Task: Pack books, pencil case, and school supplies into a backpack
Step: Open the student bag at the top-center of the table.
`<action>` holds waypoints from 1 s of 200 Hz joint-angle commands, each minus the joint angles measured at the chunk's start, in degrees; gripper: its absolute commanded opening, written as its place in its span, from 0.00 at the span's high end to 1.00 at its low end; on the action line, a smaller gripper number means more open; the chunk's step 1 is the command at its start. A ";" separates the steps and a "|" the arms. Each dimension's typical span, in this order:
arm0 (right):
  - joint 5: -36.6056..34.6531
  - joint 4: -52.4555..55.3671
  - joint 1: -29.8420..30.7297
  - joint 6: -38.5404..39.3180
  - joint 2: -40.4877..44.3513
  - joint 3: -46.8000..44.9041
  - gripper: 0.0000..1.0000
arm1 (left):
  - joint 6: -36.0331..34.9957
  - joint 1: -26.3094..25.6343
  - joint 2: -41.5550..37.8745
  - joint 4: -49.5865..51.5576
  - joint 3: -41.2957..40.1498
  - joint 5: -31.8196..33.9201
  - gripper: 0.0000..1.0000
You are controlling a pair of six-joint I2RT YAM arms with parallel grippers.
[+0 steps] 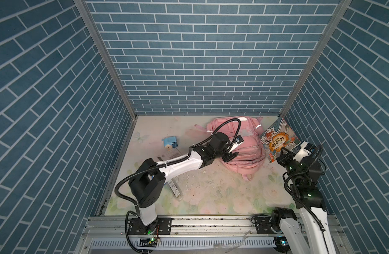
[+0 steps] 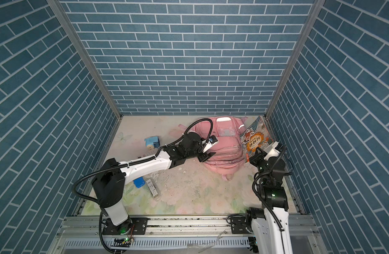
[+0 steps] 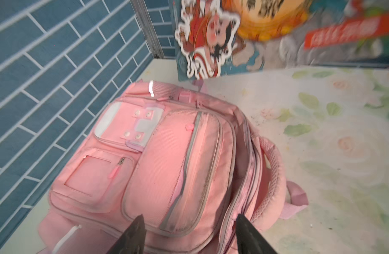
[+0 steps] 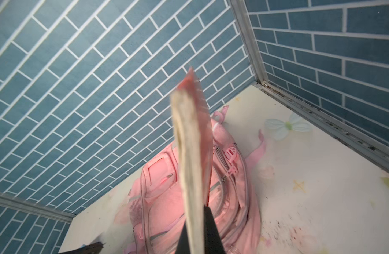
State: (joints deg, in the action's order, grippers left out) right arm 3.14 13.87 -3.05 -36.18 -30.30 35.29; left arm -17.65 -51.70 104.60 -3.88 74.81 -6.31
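Two grippers meet at the backpack (image 1: 250, 149) lying at the back, right of centre: the right gripper (image 1: 282, 154) clamps the book (image 1: 277, 138) nearly upright just right of it, seemingly to slot it in, while the left gripper (image 3: 189, 220) hangs spread over its near end, holding nothing.

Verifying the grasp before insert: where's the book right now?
In both top views the book is on edge at the right side, clamped in the right gripper, just right of the backpack.

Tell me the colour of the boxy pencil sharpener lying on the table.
Light blue; the pencil sharpener shows best in a top view.
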 commanded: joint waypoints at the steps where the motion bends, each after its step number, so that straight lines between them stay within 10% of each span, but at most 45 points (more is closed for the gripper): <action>1: -3.23 5.12 -0.06 -0.09 0.85 2.84 1.00 | -1.67 -0.52 3.71 -7.12 0.16 3.87 0.34; 135: -0.69 7.68 -0.04 -1.27 2.76 -1.25 1.00 | -8.48 -6.47 23.19 -7.36 13.51 23.97 0.34; 150: 0.09 8.12 -0.03 -0.92 2.88 -0.97 1.00 | -6.62 -6.45 24.15 -4.95 16.51 24.86 0.47; 177: 0.78 9.86 -0.05 -1.34 3.61 0.26 1.00 | -3.80 -6.07 22.33 -2.16 19.26 24.43 1.00; 200: 0.61 11.10 -0.09 -2.42 5.26 1.38 1.00 | 0.09 -5.35 19.64 2.31 22.70 22.59 1.00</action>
State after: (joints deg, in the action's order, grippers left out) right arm 2.85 23.42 -3.05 -36.21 -27.24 33.93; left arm -22.22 -58.26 128.57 -5.34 93.03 15.73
